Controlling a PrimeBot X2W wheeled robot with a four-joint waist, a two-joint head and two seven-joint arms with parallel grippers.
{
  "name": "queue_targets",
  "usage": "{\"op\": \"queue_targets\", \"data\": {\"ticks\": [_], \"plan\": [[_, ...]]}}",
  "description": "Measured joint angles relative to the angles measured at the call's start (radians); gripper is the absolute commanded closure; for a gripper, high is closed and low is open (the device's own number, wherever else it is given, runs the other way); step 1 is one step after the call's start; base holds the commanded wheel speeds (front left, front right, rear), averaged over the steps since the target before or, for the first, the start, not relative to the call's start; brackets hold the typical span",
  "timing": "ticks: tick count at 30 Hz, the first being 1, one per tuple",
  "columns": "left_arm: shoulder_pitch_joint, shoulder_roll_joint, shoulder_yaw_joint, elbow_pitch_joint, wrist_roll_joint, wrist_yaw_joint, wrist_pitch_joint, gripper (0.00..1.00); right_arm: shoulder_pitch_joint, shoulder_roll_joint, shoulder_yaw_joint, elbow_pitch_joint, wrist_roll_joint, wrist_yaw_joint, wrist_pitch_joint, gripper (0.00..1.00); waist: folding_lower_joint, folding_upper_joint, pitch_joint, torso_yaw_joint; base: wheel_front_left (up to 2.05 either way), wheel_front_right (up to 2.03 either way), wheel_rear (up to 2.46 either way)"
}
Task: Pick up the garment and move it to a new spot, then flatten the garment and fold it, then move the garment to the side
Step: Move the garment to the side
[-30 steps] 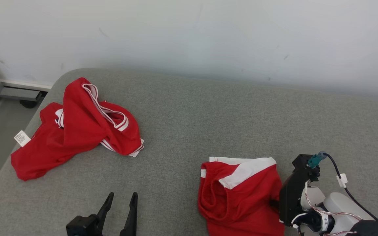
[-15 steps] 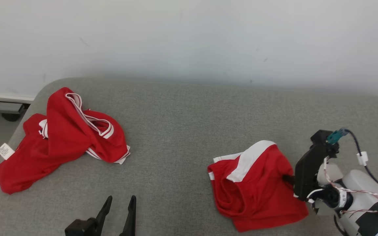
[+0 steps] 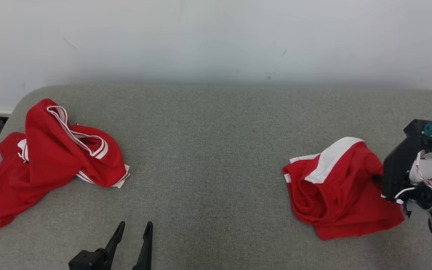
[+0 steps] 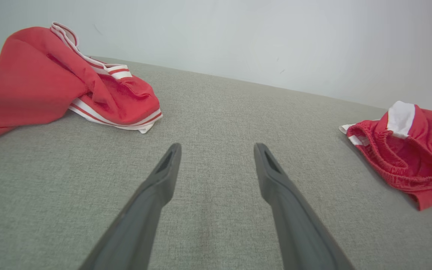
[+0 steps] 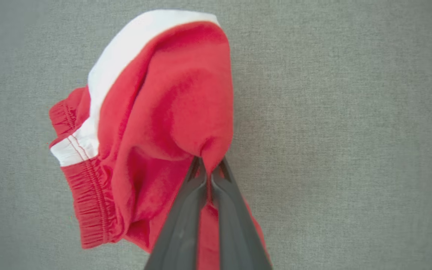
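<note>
The garment (image 3: 339, 191) is a pair of red shorts with a white band and an elastic waist, bunched at the right of the grey cushion (image 3: 208, 150). My right gripper (image 5: 208, 163) is shut on a fold of its red cloth (image 5: 171, 112), pulling it up into a peak; in the head view the gripper (image 3: 379, 180) meets the cloth's right edge. The shorts (image 4: 407, 150) also sit at the right of the left wrist view. My left gripper (image 3: 133, 227) stands open over bare cushion at the front, its fingers (image 4: 163, 176) spread apart and holding nothing.
A second red garment with white-striped trim (image 3: 51, 157) lies crumpled at the cushion's left end, also in the left wrist view (image 4: 51, 82). A pale wall (image 3: 216, 37) runs behind the cushion. Bare grey fabric stretches between the two garments.
The right gripper has dragged the shorts to the right and farther back across the cushion, lifting the cloth. The head camera has turned right. The left gripper stays open.
</note>
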Motion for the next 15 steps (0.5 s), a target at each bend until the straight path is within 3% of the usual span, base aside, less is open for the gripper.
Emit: {"op": "queue_targets", "data": {"ticks": [7, 15], "plan": [[-0.004, 0.016, 0.007, -0.025, 0.0, -0.009, 0.0, 0.0, -0.071, -0.059, -0.02, 0.016, -0.03, -0.003, 0.016, 1.0, 0.0, 0.0, 0.052, -0.018, 0.0, 0.0, 0.0], [-0.011, 0.04, 0.021, -0.052, 0.0, -0.02, 0.002, 0.0, -0.148, -0.077, -0.031, 0.026, -0.071, -0.008, 0.016, 1.0, 0.0001, 0.0001, 0.117, -0.045, 0.0, 0.0, 0.0]]}}
